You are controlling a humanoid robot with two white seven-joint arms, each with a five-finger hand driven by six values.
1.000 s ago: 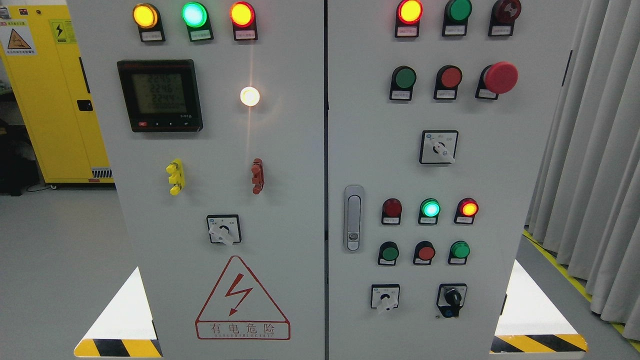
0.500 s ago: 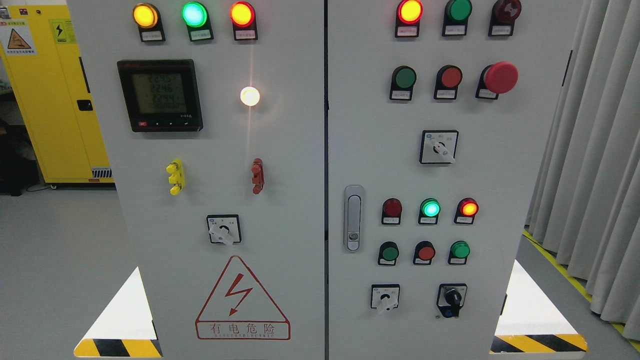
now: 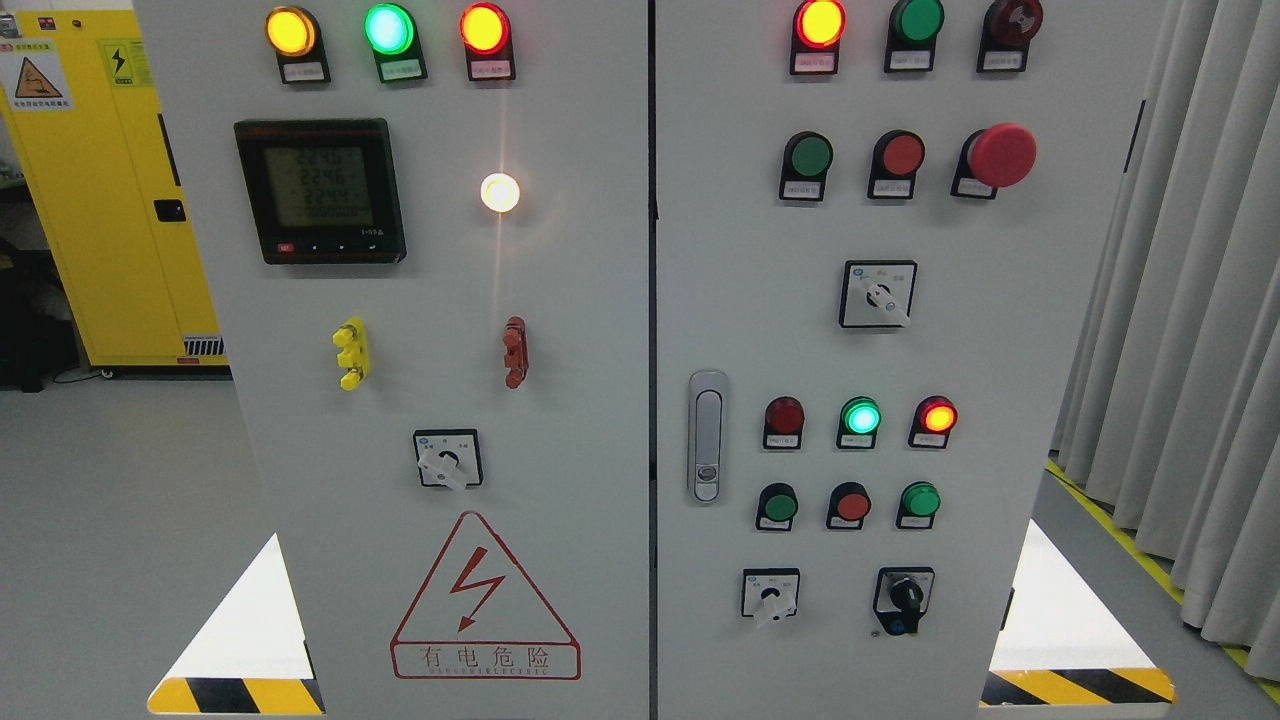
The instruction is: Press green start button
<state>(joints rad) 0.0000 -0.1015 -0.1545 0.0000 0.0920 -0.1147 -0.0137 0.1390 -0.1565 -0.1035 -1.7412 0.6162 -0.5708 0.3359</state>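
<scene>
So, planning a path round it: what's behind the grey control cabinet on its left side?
Behind the grey control cabinet stands a yellow cabinet on grey floor. The grey cabinet covers the yellow cabinet's right side, so what lies there can't be seen.

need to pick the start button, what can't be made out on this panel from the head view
- Small white label plates under the round green push buttons: print too small to read, so which button is start cannot be told.
- Grey digital meter screen: digits blurred.
- Round dark red device at top right: cut by the top edge.
- Both robot hands: out of frame.
</scene>
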